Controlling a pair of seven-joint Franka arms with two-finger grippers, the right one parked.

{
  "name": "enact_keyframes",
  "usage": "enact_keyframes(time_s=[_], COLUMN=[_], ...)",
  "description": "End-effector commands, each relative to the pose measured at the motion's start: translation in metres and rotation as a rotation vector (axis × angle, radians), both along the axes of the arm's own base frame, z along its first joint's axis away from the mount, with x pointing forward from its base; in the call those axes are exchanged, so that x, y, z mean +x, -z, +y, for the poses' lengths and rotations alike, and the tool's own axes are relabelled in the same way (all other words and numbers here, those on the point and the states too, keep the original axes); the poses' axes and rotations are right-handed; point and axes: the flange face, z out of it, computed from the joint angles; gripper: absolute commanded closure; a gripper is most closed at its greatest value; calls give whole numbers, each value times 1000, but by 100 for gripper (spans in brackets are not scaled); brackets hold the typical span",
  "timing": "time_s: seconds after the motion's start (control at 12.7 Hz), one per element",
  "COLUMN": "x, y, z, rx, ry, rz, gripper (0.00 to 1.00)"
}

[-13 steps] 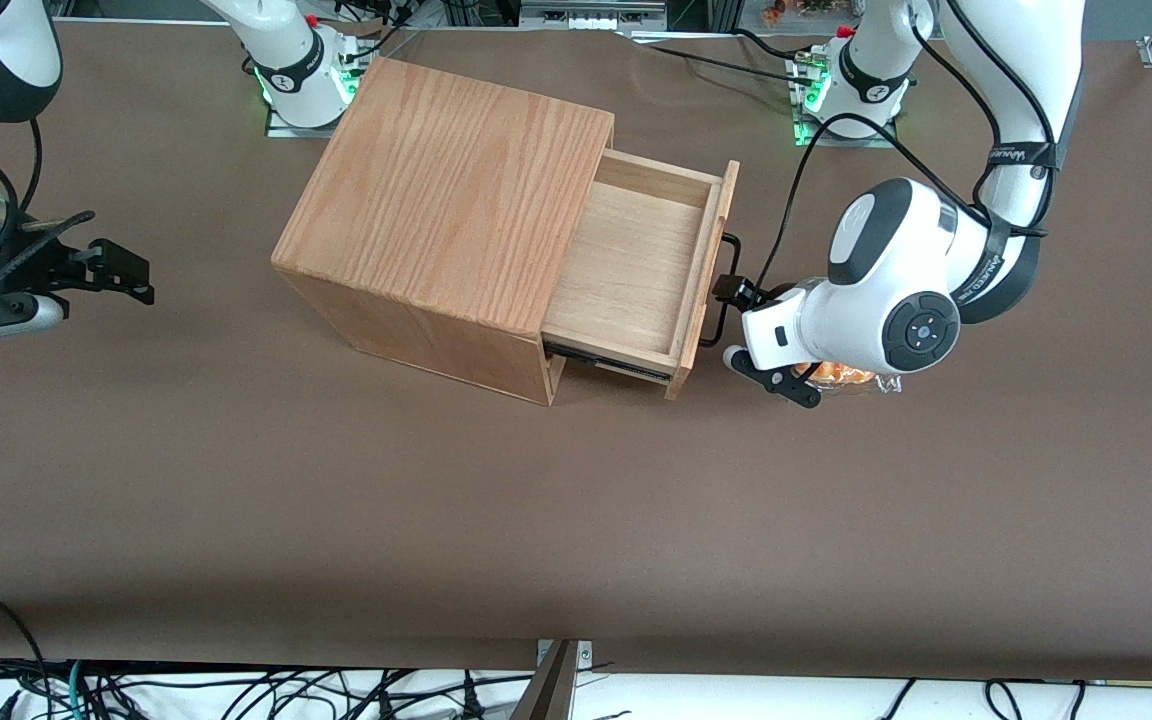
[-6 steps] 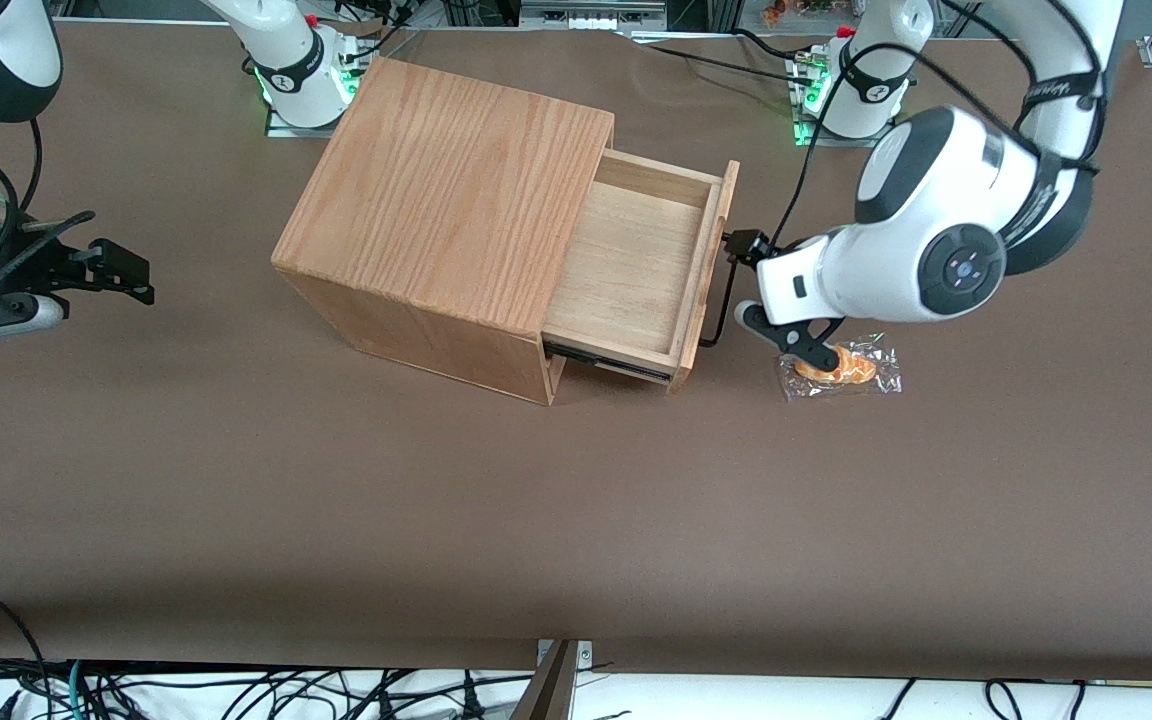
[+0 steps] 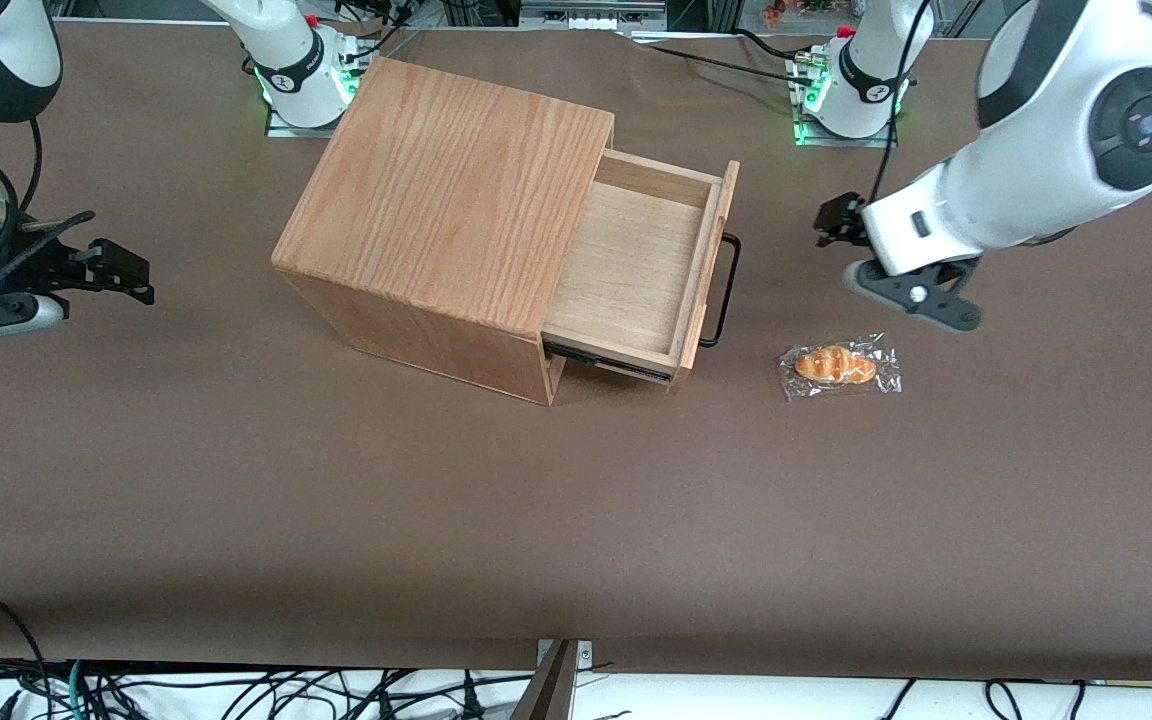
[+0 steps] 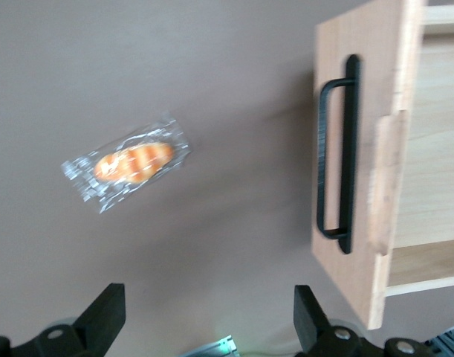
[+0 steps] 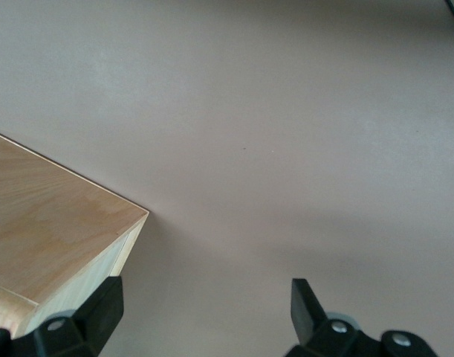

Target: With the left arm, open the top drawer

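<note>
Gripper (image 3: 881,262) now clear of top drawer (image 3: 636,270)

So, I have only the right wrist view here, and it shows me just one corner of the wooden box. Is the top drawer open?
Observer: Yes. The top drawer stands pulled well out of the box.
Operator: And where is the gripper?
Observer: The gripper is apart from the black handle, toward the working arm's end of the table, with its jaws open and empty.
Operator: Is anything else lying there?
Observer: A wrapped bread roll lies on the table in front of the drawer.
</note>
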Motion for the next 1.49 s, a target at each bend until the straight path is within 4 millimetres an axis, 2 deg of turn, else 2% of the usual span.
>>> enact_keyframes(time_s=[0.0, 0.08, 0.39, 0.55, 0.63, 1.26, 1.41], x=[-5, -3, 0, -14, -20, -23, -22], y=[-30, -34, -44, -36, -29, -28, -33], z=[51, 70, 90, 92, 111, 118, 115], rx=[98, 108, 157, 101, 31, 80, 78], ry=[-87, -106, -143, -171, -239, -252, -250], rz=[-63, -77, -237, -253, -242, -211, -221], gripper=[0, 0, 0, 0, 0, 0, 0])
